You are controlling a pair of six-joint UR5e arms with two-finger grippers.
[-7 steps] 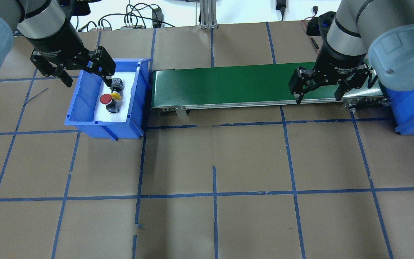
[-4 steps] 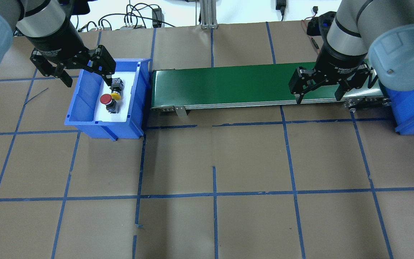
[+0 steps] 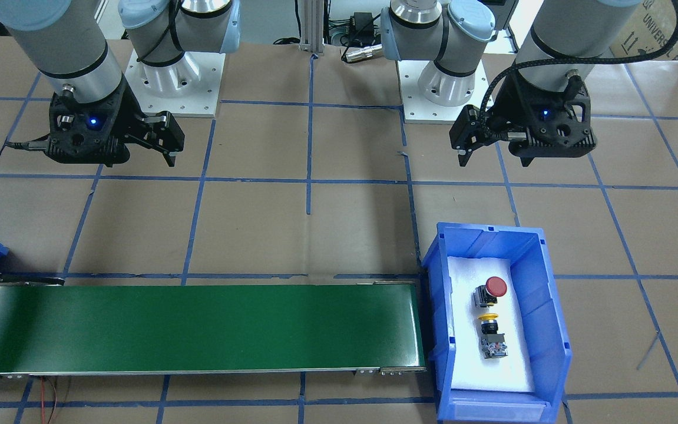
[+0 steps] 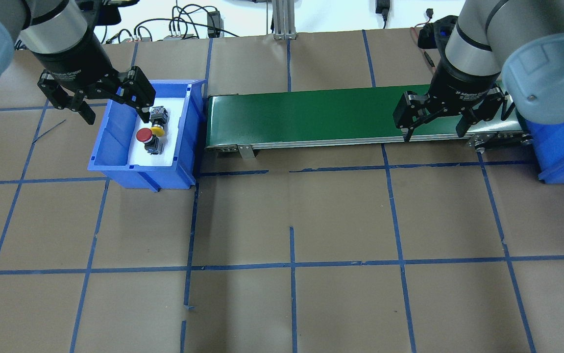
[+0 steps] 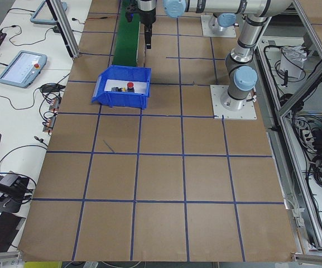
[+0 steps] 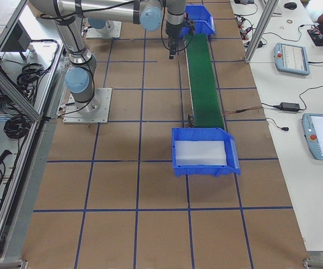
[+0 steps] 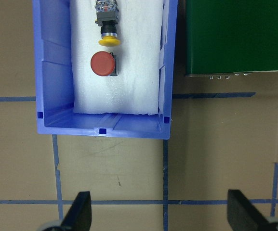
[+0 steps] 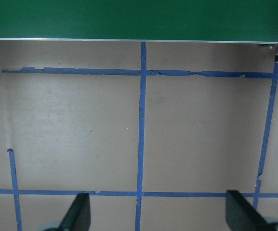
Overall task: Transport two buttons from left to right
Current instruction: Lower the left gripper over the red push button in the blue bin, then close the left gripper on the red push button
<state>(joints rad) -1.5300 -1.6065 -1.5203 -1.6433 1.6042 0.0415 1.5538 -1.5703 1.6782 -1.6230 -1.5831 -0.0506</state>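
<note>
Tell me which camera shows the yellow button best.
Exterior front-facing: the yellow button shows whole and unobstructed. Left wrist shows it larger but cropped; overhead shows it small beside the left hand; side views show little.

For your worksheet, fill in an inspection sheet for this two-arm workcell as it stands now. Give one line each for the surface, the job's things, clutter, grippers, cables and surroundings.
Surface: brown paper table with a blue tape grid; a green conveyor belt runs from the left blue bin to the right blue bin.
Job's things: red button and yellow button lie on white foam in the left blue bin, neither gripped.
Clutter: nothing seen.
Grippers: left gripper open, on the robot's side of the left blue bin; right gripper open, on the robot's side of the conveyor belt.
Cables: black cables at the table's far edge.
Surroundings: teach pendant on a side bench.
</note>
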